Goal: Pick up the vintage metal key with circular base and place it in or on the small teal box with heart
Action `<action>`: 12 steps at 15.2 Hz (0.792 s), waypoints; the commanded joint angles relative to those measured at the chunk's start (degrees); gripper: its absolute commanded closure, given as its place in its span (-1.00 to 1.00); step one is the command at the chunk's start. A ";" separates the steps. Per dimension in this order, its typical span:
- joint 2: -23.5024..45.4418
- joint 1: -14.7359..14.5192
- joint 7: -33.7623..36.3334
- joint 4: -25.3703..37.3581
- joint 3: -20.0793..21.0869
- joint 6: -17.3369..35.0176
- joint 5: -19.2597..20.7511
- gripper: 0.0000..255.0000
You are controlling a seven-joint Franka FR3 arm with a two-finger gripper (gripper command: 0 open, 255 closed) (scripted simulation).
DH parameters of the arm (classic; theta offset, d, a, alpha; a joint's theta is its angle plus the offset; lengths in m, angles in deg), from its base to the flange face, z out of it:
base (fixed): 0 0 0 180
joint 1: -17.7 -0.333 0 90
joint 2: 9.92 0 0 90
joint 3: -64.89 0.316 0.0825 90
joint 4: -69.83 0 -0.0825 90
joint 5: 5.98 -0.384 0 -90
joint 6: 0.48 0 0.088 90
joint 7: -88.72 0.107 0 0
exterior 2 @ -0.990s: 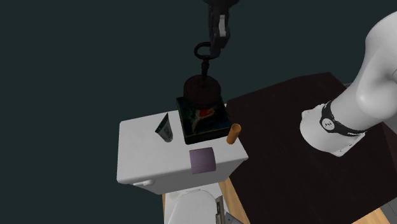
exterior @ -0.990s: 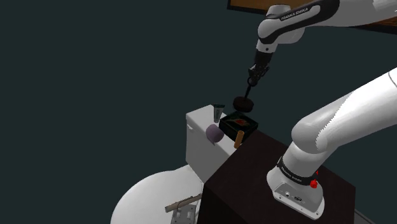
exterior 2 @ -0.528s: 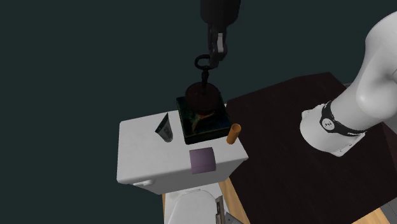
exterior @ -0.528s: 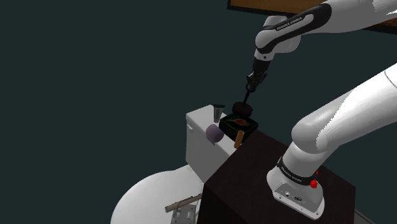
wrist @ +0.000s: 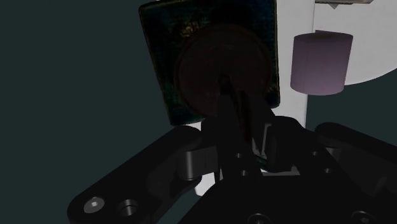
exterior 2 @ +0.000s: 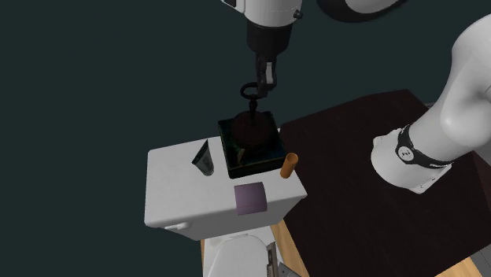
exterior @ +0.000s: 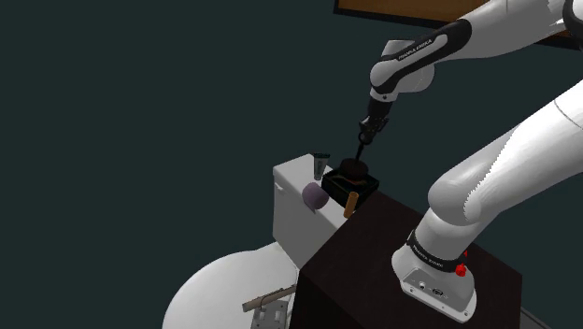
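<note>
key [exterior 2: 252,118] lowered over the last half second; its circular base now set on the dark teal box [exterior 2: 236,164]. end effector [exterior 2: 265,79] pinched on the key's ring. release judged due next.

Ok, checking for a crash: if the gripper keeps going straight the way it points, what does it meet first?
The gripper clasps the key, whose round base sits directly ahead over the dark box; the box comes next, though the gap is unclear.

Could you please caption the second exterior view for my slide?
Jaws hold the key upright, round base on the dark box.
</note>
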 commanded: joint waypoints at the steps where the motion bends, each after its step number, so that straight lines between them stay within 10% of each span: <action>1: 0.87 -0.15 0.07 -0.94 -0.09 1.86 -0.13 1.00; 11: 2.31 -0.28 -0.19 -1.82 -0.41 4.16 -0.36 1.00; 12: 2.31 -0.28 -0.19 -1.83 -0.41 4.17 -0.36 -1.00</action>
